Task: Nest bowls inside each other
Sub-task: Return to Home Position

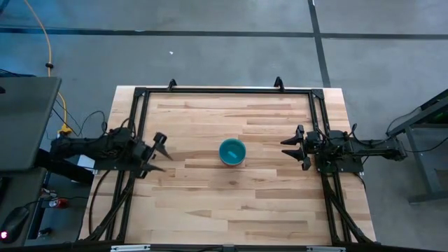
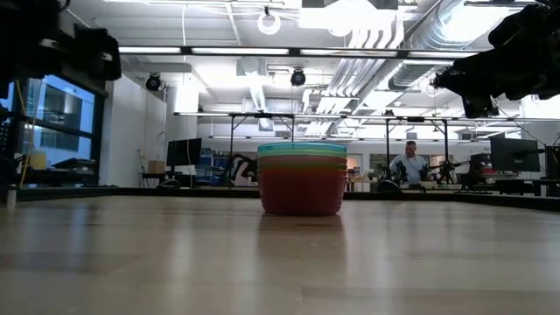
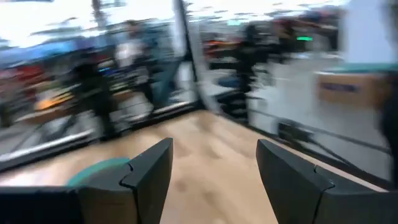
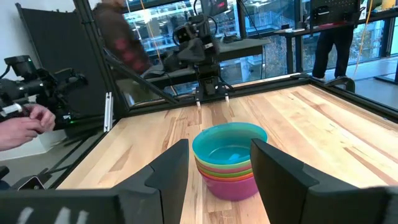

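Across light wooden plank table [image 1: 231, 203]: left gripper [image 1: 159, 152] near left edge, right gripper [image 1: 288, 148] near right edge, both with fingers spread, empty. Between them, well apart from both: nested stack of round plastic bowls [image 1: 232, 152], blue bowl [image 4: 229, 140] topmost. Likely step: homing, nesting complete. Next: tuck arms back, no grasp.

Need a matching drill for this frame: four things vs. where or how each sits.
Things:
1 blue bowl
2 left gripper
3 right gripper
4 person

States:
a open, by the right edge of the table
b top of the stack
c in the room beyond the table
d open, by the table's left edge

Pairs: 1-b, 2-d, 3-a, 4-c
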Available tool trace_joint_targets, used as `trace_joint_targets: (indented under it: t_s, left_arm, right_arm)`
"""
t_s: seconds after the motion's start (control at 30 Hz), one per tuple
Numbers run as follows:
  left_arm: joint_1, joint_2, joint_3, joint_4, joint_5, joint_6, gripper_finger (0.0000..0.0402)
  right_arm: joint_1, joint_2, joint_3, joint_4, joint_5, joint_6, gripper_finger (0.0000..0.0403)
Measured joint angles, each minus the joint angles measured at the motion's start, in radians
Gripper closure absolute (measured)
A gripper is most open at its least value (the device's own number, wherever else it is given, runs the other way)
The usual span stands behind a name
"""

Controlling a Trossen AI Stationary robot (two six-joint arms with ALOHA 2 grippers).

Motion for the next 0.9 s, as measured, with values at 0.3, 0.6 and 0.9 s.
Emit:
trace_joint_targets:
  t_s: [0.3,0.6,0.9]
  left_arm:
    - [-0.020,0.015,0.000,0.020,-0.203,-0.129,0.0180]
    - [-0.021,0.015,0.000,0.024,-0.205,-0.113,0.0180]
    - [-0.021,0.015,0.000,0.026,-0.199,-0.093,0.0180]
  right_arm:
    - [0.000,0.000,0.000,0.000,0.000,0.000,0.0238]
    - [0.000,0.000,0.000,0.000,0.000,0.000,0.0238]
    - [0.000,0.000,0.000,0.000,0.000,0.000,0.0238]
